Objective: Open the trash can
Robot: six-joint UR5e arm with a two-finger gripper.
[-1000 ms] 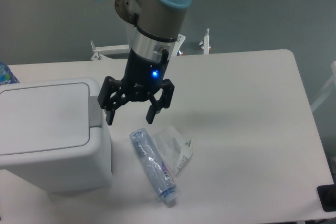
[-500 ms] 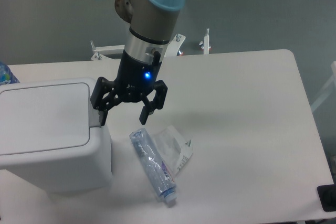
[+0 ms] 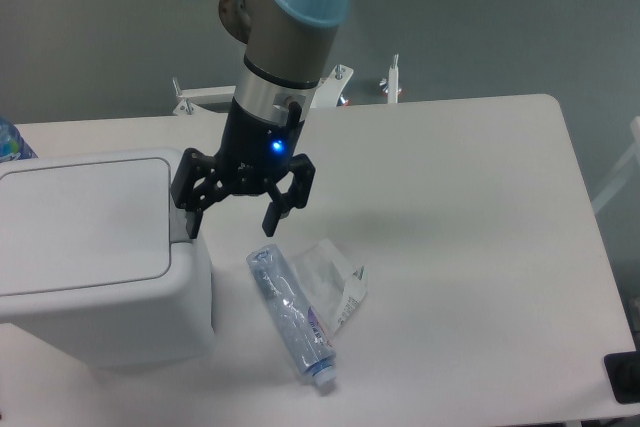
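The large boxy white plastic trash can (image 3: 95,257) with rounded corners sits at about 8 o'clock on the white counter (image 3: 470,247), its flat lid lying closed. A grey push tab shows at the can's 3 o'clock edge, partly hidden behind the arm's tooling. The black two-finger end effector (image 3: 232,222) hangs from the grey and light-blue arm, fingers pointing down and spread apart with nothing between them; a small blue light glows on its body. Its left finger (image 3: 191,217) is right at the can's 3 o'clock rim by the tab, though whether it touches cannot be told. At 5 o'clock from the end effector, a clear plastic bottle (image 3: 293,317) lies on its side on the counter, its cap pointing toward 5 o'clock. A crumpled clear plastic wrapper (image 3: 335,282) lies against the bottle at its 2 o'clock side.
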